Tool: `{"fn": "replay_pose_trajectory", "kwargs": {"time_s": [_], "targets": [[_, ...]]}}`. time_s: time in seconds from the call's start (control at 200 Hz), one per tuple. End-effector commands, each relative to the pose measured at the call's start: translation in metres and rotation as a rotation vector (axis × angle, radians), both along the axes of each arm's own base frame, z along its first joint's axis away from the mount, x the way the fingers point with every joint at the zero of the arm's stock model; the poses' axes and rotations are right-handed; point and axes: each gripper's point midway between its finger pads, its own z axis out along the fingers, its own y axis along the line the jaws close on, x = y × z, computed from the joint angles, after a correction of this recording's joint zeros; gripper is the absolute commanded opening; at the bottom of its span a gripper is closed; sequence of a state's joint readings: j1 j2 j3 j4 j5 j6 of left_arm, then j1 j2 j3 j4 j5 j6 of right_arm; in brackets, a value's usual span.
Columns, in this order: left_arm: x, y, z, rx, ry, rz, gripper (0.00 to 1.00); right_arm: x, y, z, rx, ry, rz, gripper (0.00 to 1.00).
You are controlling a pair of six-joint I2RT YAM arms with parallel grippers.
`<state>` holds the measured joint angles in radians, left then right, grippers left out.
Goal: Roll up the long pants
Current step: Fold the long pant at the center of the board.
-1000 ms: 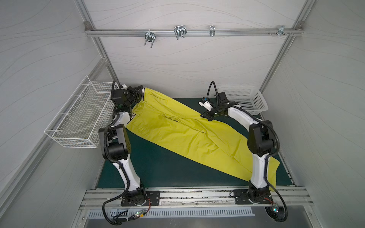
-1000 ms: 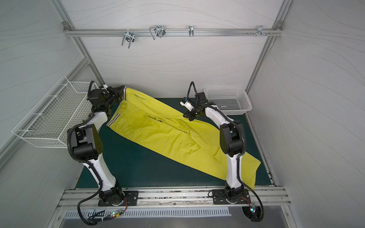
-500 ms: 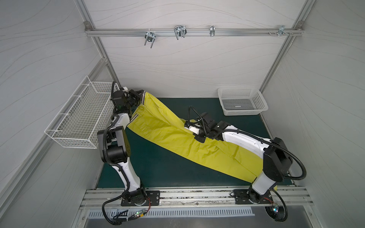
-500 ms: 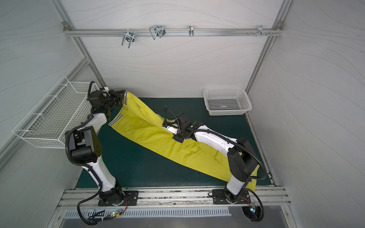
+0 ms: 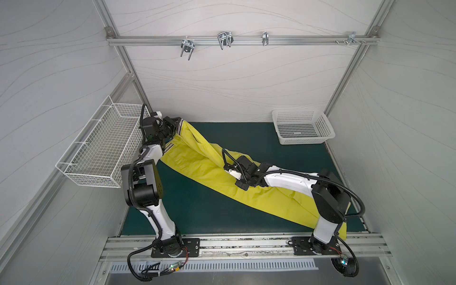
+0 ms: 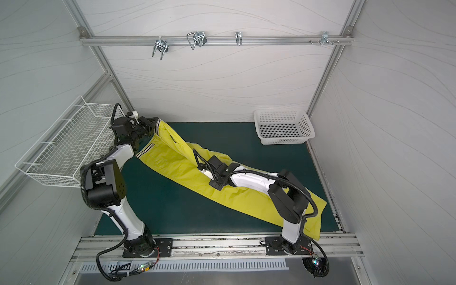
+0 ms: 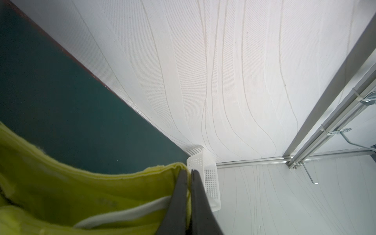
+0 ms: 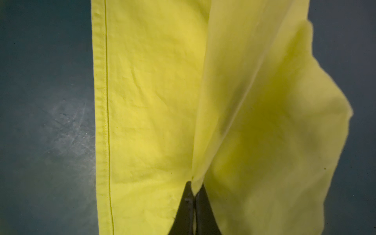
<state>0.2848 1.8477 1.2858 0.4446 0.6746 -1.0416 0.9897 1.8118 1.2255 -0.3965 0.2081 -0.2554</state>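
Long pants [image 5: 197, 170] lying slantwise across the green mat [image 5: 197, 214], striped waistband [image 5: 168, 148] at the far left, leg ends down by the base of the right arm. Looks like folding one half over the other, to make a thin strip ready for rolling. To do it well: keep the cloth pulled tight between the two pinches, lay the lifted flap down flat, edge on edge, and go slowly to trap no lumps. Left gripper [image 7: 188, 173] pressed together, pinching a corner of the waistband. Right gripper [image 8: 194, 189] pressed together too, pinching a raised fold of yellow cloth near the middle of the pants. White basket [image 5: 303, 130] well apart, in the far right corner
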Motion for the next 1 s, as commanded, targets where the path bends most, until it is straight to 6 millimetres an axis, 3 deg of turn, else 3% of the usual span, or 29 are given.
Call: {"fn": "replay_pose_trajectory", "kwargs": {"time_s": [0.0, 0.21, 0.335, 0.435, 0.715, 0.951, 0.996], "targets": [[-0.033, 0.095, 0.005, 0.020, -0.017, 0.385, 0.00, -0.040, -0.030, -0.041, -0.189, 0.143, -0.019, 0.00], [-0.037, 0.093, 0.007, 0.038, -0.027, 0.391, 0.00, -0.060, -0.021, -0.055, -0.148, 0.223, -0.083, 0.00], [-0.038, 0.087, 0.019, 0.028, -0.058, 0.363, 0.22, -0.064, -0.021, -0.062, -0.149, 0.243, -0.112, 0.00], [-0.037, 0.077, 0.037, 0.033, -0.099, 0.328, 0.31, -0.065, -0.020, -0.067, -0.157, 0.242, -0.123, 0.00], [-0.048, 0.053, 0.090, 0.041, -0.161, 0.282, 0.33, -0.074, -0.009, -0.069, -0.120, 0.265, -0.116, 0.00], [-0.071, 0.014, 0.125, 0.091, -0.132, 0.219, 0.33, -0.090, 0.003, -0.060, -0.041, 0.300, -0.117, 0.00], [-0.078, 0.006, 0.132, 0.111, -0.134, 0.213, 0.33, -0.094, 0.004, -0.053, 0.009, 0.318, -0.115, 0.07]]}}
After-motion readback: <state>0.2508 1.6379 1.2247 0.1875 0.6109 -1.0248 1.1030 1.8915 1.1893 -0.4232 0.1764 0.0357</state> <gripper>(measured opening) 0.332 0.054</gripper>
